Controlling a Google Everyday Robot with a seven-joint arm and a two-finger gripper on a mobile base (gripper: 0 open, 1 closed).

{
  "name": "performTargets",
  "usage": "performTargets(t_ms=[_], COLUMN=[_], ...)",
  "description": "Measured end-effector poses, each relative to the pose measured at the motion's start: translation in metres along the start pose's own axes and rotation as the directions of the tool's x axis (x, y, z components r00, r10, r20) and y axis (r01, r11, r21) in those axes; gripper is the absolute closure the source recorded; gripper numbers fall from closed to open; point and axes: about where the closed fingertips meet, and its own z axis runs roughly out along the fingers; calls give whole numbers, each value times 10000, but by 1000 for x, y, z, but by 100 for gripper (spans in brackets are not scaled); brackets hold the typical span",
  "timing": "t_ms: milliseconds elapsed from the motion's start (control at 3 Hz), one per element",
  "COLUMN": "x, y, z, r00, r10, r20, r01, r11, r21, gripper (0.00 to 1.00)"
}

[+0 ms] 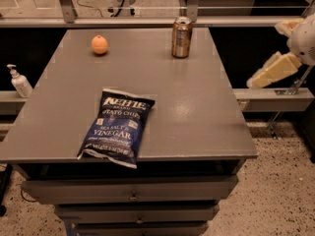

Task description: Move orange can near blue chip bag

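Drawers point(133, 193) fronted the nearest side of a grey table point(197, 112), which stood on a speckled floor point(275, 191). Close to the table's front edge, at about 7 o'clock on the top, the blue chip bag point(118, 127) lay flat with its lettering up. A white pump bottle point(19, 81) stood off the table on a ledge at 9 o'clock. Farther back, a round orange fruit point(99, 44) sat at 11 o'clock. The orange can point(181, 37) stood upright near the far edge at about 1 o'clock, well apart from the bag. Beyond the table ran a metal rail point(147, 21). The gripper point(268, 53) hung off the table's right side at 3 o'clock, its pale fingers point(273, 70) spread and holding nothing. The can stood at roughly 10 o'clock from it, well apart.
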Motion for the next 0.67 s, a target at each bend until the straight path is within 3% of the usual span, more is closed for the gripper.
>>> performTargets(t_ms=[333,667], x=[-26,-59], y=[-41,-66], z=[46,96], r00=[9762,9234], r10=[747,1377], r20=[2038,3582], r01=[-803,-1406], r11=[9966,9899], r21=[193,-181], gripper=[0,0])
